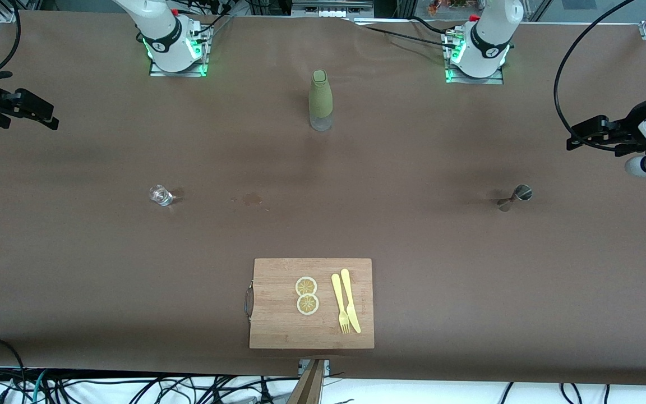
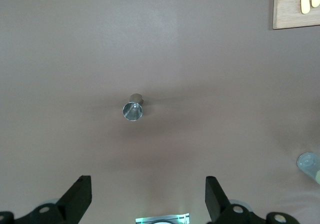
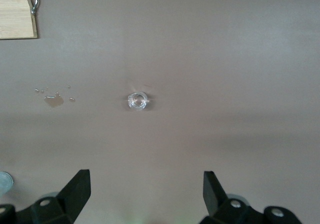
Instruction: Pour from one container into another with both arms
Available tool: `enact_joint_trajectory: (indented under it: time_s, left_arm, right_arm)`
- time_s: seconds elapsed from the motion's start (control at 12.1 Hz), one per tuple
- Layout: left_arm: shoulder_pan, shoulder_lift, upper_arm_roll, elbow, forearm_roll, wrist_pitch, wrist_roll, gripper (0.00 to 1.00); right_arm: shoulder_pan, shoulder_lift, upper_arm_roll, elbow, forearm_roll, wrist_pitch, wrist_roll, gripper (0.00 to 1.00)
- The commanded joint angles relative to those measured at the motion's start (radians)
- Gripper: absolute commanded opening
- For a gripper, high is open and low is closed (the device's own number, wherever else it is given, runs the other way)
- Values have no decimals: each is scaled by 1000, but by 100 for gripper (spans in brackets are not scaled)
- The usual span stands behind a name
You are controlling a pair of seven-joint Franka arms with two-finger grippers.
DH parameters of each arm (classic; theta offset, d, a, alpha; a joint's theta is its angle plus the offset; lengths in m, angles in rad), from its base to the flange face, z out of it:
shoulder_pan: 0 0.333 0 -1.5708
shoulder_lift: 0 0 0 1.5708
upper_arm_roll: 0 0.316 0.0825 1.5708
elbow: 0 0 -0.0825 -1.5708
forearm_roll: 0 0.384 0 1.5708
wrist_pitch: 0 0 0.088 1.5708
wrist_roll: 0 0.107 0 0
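Observation:
A small clear glass (image 1: pixel 160 194) stands on the brown table toward the right arm's end. A metal jigger (image 1: pixel 516 196) stands upright toward the left arm's end. A tall bottle (image 1: pixel 321 100) in a green sleeve stands between the two arm bases. My right gripper (image 1: pixel 51 119) hangs open over the right arm's end of the table, apart from the glass (image 3: pixel 137 100), its fingers (image 3: pixel 77 189) wide and empty. My left gripper (image 1: pixel 572 143) hangs open over the left arm's end, apart from the jigger (image 2: pixel 132 109), nothing between its fingers (image 2: pixel 215 194).
A wooden cutting board (image 1: pixel 278 314) with a metal handle lies near the front camera's edge, carrying two lemon slices (image 1: pixel 307 295) and a yellow knife and fork (image 1: pixel 346 301). A small wet stain (image 1: pixel 253 198) marks the table between glass and jigger. Cables hang at the table edges.

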Motion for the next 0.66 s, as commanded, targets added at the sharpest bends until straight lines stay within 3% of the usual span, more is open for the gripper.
enact_joint_trajectory:
  time_s: [0.0, 0.58]
  left_arm:
    - [0, -4, -7, 11, 18, -6, -6, 100]
    - [0, -2, -7, 11, 18, -6, -8, 100]
  right_arm:
    - [0, 10, -2, 12, -2, -12, -5, 100]
    - [-5, 11, -5, 13, 5, -13, -5, 100]
